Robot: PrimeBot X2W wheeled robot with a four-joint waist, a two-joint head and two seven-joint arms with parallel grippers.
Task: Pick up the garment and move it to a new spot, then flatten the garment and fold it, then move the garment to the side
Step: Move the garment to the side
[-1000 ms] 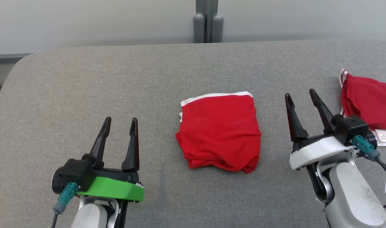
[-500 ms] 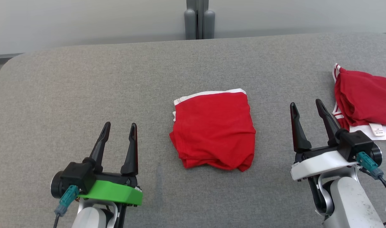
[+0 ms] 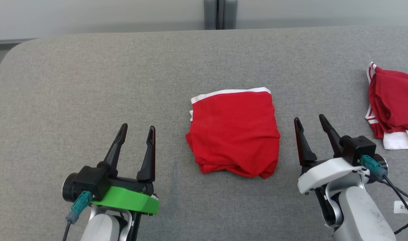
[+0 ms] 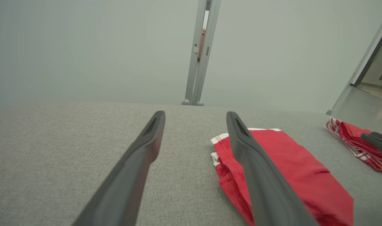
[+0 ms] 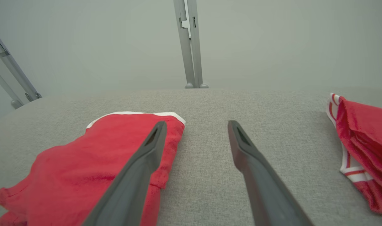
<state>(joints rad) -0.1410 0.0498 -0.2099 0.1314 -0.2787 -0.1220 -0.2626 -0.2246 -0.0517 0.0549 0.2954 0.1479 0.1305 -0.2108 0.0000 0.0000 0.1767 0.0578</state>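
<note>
The right gripper (image 5: 196, 123) is spread, empty. The folded garment (image 5: 84, 169) lies short of the far edge of the surface (image 5: 209, 103); the second garment (image 5: 363, 131), toward its right edge.

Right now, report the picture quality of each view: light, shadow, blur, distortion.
Head view: even, soft light, no glare; the red garment is sharp, with a faint shadow at its near edge. Left wrist view: the fingers of the left gripper soften toward the lens. Right wrist view: the far edge of the table bows from wide-angle distortion; the right gripper softens too.
</note>
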